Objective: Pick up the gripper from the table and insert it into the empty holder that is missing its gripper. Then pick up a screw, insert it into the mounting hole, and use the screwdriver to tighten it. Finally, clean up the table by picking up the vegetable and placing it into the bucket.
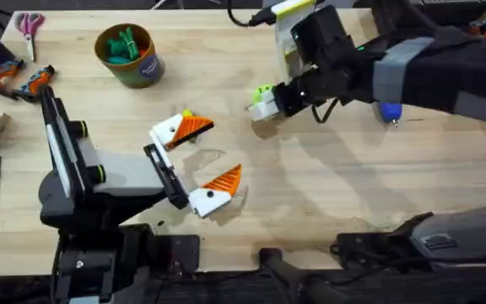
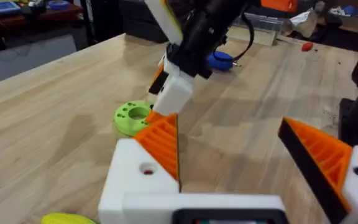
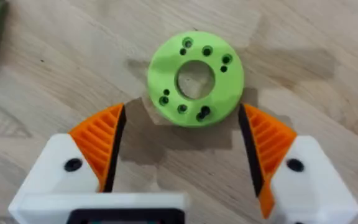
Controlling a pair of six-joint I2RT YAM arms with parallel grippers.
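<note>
Just beyond the right gripper, the lime-green disc is seen centred ahead of wide-spread fingers; the left gripper is likewise spread wide.

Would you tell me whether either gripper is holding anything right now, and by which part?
Nothing is held: the left gripper and the right gripper are both open, the right above the green disc.

Even, bright overhead light on the pale wooden table, soft diffuse shadows under the arms, right arm's dark grey forearm blurred close to camera, wrist-view backgrounds soft.
</note>
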